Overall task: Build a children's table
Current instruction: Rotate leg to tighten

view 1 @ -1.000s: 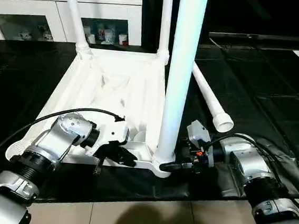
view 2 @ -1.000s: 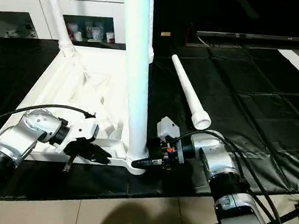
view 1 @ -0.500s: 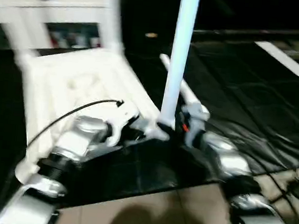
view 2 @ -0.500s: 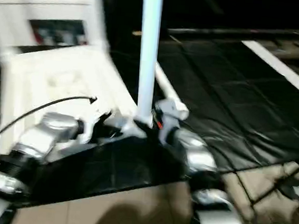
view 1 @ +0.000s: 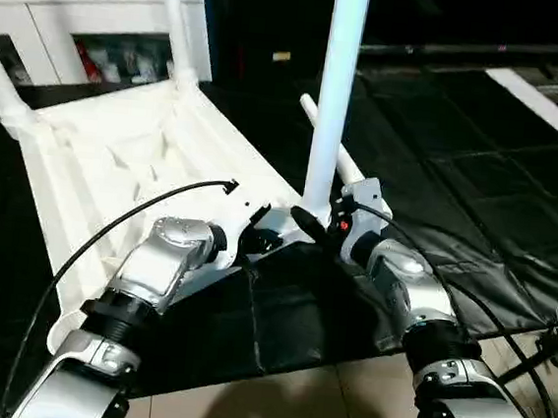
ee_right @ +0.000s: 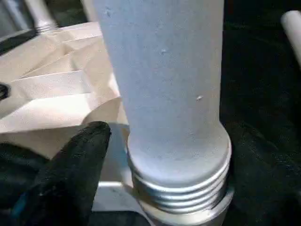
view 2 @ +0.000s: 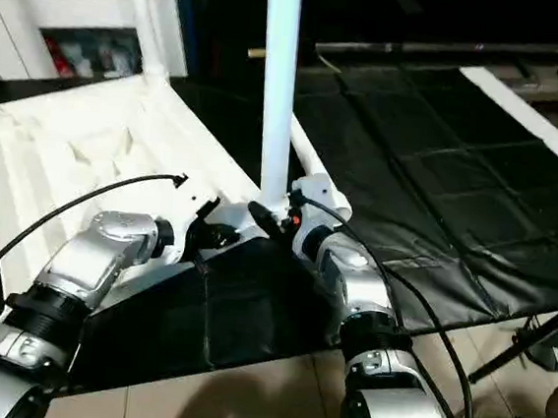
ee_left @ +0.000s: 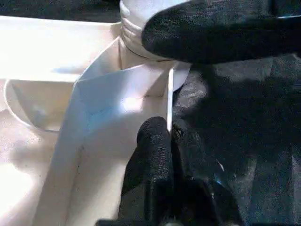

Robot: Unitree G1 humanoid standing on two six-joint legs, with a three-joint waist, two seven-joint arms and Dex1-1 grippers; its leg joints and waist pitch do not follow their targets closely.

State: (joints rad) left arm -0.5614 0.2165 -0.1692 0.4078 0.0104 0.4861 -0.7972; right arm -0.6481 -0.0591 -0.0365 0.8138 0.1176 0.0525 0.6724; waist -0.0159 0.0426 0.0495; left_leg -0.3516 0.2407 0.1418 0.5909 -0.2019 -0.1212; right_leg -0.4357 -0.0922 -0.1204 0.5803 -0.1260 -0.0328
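The children's table (view 1: pixel 116 154) lay upside down on the work table's black sheet, three legs standing in corner sockets, the fourth leg (view 1: pixel 347 168) loose on the sheet beside it. Left gripper (ee_left: pixel 164 136) was closed on the tabletop rim. Right gripper (view 1: pixel 310 220) sat at the near leg (view 1: pixel 335 86) base; grip undeterminable. No legible writing.

From the head, my two eye views look forward and down over both forearms; they share the same scene, the near corner of the table top (view 1: pixel 115 169) with the upright leg (view 1: pixel 337 76). My left wrist view sits very close at that corner's rim. My right wrist view faces the threaded foot of the leg (ee_right: pixel 178 141) from very near.
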